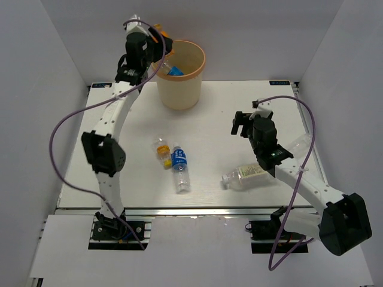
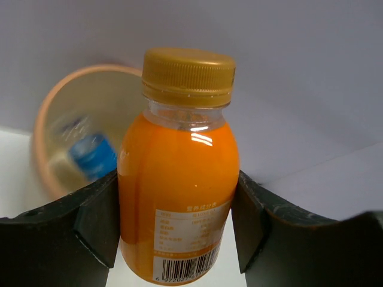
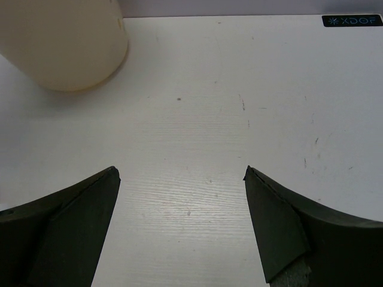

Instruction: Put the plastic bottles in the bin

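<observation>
1. The stubby orange bottle [image 2: 178, 179] with the gold cap stands upright between the fingers of the left gripper [image 2: 176, 227], which is closed snugly on its sides. The top view shows it raised at the far-left rim of the bin [image 1: 178, 92].
2. Step in hand, as I judge it: the drop. From the wrist view the bin's mouth lies left of and beyond the bottle, so the bottle should be carried over the middle of the opening before the fingers part. Released at the rim, it could strike the edge and bounce out.
3. The bin holds one clear blue-labelled bottle [image 1: 173, 70], lying tilted.
4. On the counter [image 1: 239, 101] lie another blue-labelled bottle [image 1: 181, 167], a small orange bottle [image 1: 160, 150] touching it, and the larger pale-labelled bottle [image 1: 245, 174].
5. The right gripper [image 3: 182, 179] hangs wide open and empty over bare counter.
</observation>
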Robot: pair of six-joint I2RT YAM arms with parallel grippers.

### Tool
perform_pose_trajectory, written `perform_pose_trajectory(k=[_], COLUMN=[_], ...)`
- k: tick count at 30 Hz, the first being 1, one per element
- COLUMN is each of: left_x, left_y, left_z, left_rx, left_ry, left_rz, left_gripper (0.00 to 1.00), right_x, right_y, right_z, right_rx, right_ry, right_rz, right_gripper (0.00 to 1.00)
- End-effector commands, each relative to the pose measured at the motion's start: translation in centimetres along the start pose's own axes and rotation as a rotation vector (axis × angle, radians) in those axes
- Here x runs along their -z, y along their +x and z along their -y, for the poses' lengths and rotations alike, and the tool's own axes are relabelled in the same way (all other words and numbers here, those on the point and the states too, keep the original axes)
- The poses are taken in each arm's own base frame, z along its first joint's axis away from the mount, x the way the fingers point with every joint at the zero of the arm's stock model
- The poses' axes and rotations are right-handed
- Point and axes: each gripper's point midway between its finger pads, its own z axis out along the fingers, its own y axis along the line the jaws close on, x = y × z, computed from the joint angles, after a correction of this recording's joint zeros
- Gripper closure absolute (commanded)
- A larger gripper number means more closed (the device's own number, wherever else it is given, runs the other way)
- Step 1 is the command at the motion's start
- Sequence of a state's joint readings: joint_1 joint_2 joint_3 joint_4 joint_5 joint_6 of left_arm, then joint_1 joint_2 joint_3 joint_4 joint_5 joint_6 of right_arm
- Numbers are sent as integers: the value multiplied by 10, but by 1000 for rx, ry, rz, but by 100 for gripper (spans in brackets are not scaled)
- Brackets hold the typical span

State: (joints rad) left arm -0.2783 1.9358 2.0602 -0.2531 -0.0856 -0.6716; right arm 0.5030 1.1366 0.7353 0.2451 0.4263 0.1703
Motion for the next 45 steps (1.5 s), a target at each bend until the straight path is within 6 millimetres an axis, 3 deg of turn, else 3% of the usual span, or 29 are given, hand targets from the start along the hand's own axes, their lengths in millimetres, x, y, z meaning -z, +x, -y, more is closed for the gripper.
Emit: perform_pose_trajectory(k=[1, 2, 3, 4, 5, 6, 9, 13, 16, 17, 18, 19, 20, 21, 22, 23, 24, 26, 27, 28, 29, 30, 31, 34, 35, 38, 42, 44, 45], left_x=[-34, -42, -48, -60, -63, -66, -61, -43, -23, -5, -2, 5, 28, 28, 37, 69, 71, 98, 133, 144, 157, 182, 193, 227, 235, 250, 258, 257, 257], left_y=[-2, 1, -1, 2, 0, -4, -11, -35, -55, -71, -64, -65, -81, -56, -51, -70, -29, -15, -35, 7, 13, 6, 42, 74, 104, 140, 162, 168, 170], left_z=[38, 40, 40, 28, 26, 22, 35, 52, 54, 62, 53, 51, 55, 31, 21, 22, -17, -46, -53, -97, -108, -113, -147, -191, -214, -231, -239, -237, -236], left_rx=[-128, -134, -132, -133, -130, -124, -133, -148, -180, -180, -185, -197, -201, -213, -215, -210, -223, -205, -141, -135, -110, -53, -43, 98, 82, 93, 106, 117, 116], left_ry=[195, 224, 227, 181, 176, 157, 209, 223, 189, 187, 159, 143, 125, 64, 30, 5, -81, -165, -219, -317, -340, -356, -431, -550, -590, -623, -624, -605, -597], left_rz=[6, 13, 33, 56, 74, 98, 104, 133, 164, 186, 159, 153, 174, 112, 99, 144, 59, 63, 155, 95, 115, 172, 121, 158, 107, -9, -69, -87, -97], left_gripper=[56, 53, 34, 18, 6, 2, 2, 2, 2, 2, 2, 2, 2, 2, 2, 2, 2, 2, 2, 2, 2, 2, 2, 2, 2, 2, 2, 2, 2], right_x=[-8, -11, -12, -15, -17, -17, -16, -12, -2, 0, 0, 5, 8, 11, 12, 14, 18, 26, 32, 37, 41, 46, 49, 54, 55, 56, 49, 40, 32], right_y=[-4, -3, 2, 10, 12, 15, 14, 10, 7, 8, 20, 8, 14, 22, 19, 21, 26, 27, 34, 35, 40, 52, 60, 90, 98, 127, 144, 163, 163], right_z=[-5, -8, -10, -11, -12, -12, -22, -50, -81, -90, -97, -118, -126, -141, -148, -154, -164, -181, -193, -203, -210, -221, -227, -246, -250, -265, -278, -271, -268], right_rx=[1, 1, 7, 19, 28, 41, 50, 48, 80, 84, 97, 93, 107, 125, 125, 128, 135, 141, 150, 144, 138, 143, 146, 161, 161, 185, 155, 135, 101], right_ry=[-30, -39, -51, -53, -57, -59, -117, -211, -289, -315, -330, -378, -397, -424, -426, -439, -462, -519, -555, -590, -607, -629, -649, -683, -691, -711, -689, -607, -544], right_rz=[21, 10, -5, -27, -37, -53, -59, -103, -87, -90, -123, -108, -137, -157, -154, -158, -167, -175, -190, -197, -212, -239, -257, -298, -312, -354, -399, -446, -443], right_gripper=[10, 11, 11, 11, 11, 11, 11, 11, 11, 11, 11, 11, 11, 11, 11, 11, 11, 11, 11, 11, 11, 11, 11, 11, 11, 11, 11, 11, 11])
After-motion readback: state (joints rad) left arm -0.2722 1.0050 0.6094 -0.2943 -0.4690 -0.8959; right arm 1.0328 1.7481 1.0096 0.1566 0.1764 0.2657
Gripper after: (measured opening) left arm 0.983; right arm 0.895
